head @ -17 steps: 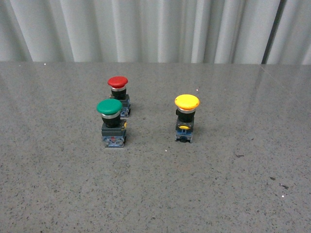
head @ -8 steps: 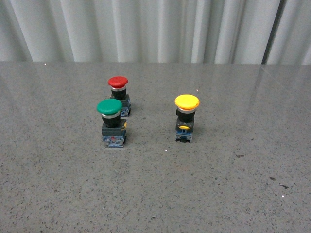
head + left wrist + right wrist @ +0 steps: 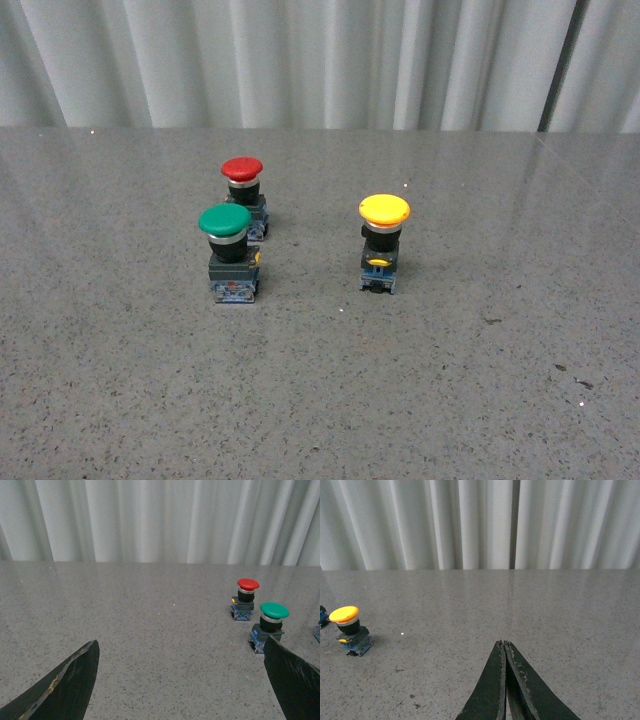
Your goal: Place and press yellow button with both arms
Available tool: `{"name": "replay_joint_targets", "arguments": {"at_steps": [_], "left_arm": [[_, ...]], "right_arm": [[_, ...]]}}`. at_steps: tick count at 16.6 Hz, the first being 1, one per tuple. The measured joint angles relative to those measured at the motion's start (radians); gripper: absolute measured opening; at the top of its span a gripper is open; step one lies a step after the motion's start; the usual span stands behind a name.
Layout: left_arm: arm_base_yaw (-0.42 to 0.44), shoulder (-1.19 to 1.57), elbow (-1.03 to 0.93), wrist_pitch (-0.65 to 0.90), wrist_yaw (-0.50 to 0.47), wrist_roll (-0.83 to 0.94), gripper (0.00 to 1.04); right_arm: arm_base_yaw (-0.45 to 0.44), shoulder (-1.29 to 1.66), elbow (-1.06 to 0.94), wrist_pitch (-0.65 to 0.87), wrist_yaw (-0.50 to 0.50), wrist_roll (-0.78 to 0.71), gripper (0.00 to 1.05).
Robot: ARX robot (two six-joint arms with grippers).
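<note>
Front view: yellow button (image 3: 384, 243) upright on worktop (image 3: 320, 390), apart from green (image 3: 225, 221) and red (image 3: 242, 169), free for grasping; left fingers (image 3: 65, 682) wide apart, right fingers (image 3: 496, 680) closed, both empty.

Yellow button (image 3: 383, 245) upright on table, yellow cap up, untouched, right of centre.
</note>
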State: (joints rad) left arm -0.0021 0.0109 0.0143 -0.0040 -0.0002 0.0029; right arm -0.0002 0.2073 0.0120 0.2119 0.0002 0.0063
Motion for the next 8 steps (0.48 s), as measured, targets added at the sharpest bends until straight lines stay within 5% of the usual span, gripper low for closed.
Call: {"name": "replay_joint_targets", "arguments": {"at_steps": [3,5,8], "left_arm": [[0.0,0.0,0.0,0.0,0.0,0.0,0.98],[0.0,0.0,0.0,0.0,-0.001,0.0,0.98],[0.0,0.0,0.0,0.0,-0.001,0.0,0.98]], "right_arm": [[0.0,-0.041,0.0,-0.048,0.0,0.0,0.02],[0.0,-0.2,0.0,-0.212,-0.001,0.0,0.02],[0.0,-0.203,0.001,-0.212,-0.001,0.0,0.02]]}}
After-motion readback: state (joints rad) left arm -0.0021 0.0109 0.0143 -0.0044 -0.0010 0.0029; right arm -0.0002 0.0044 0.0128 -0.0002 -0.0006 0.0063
